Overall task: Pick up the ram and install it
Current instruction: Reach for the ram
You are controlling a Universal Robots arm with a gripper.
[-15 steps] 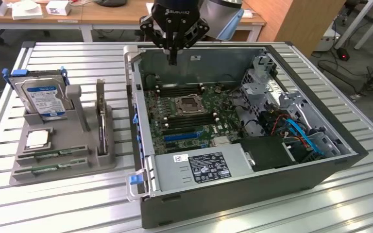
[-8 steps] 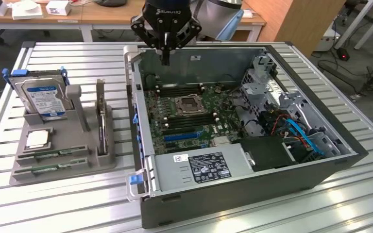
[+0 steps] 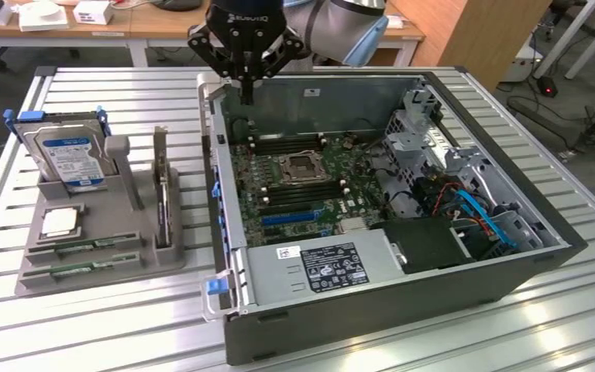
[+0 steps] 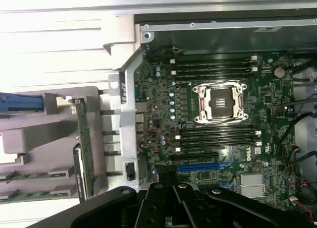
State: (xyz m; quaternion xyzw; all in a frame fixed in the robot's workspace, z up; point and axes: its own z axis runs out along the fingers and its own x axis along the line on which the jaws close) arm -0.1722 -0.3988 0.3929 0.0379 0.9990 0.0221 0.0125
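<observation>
The ram (image 3: pixel 80 270) lies flat in the front of the grey holder (image 3: pixel 168 256), one of two green sticks set one behind the other. In the exterior view its long axis runs roughly nine to three. From my gripper (image 3: pixel 245 91) it sits at about seven o'clock, well apart and outside the computer case (image 3: pixel 380 325). The gripper hangs over the left part of the case's inside, fingers pinched together on nothing I can see. The memory slots (image 4: pixel 215 69) by the CPU socket (image 4: pixel 219 103) look bare. White lettering on the motherboard (image 4: pixel 158 96) reads like DELL. I can't read the hard drive (image 3: pixel 70 159) label or the power supply (image 3: pixel 318 263) sticker.
</observation>
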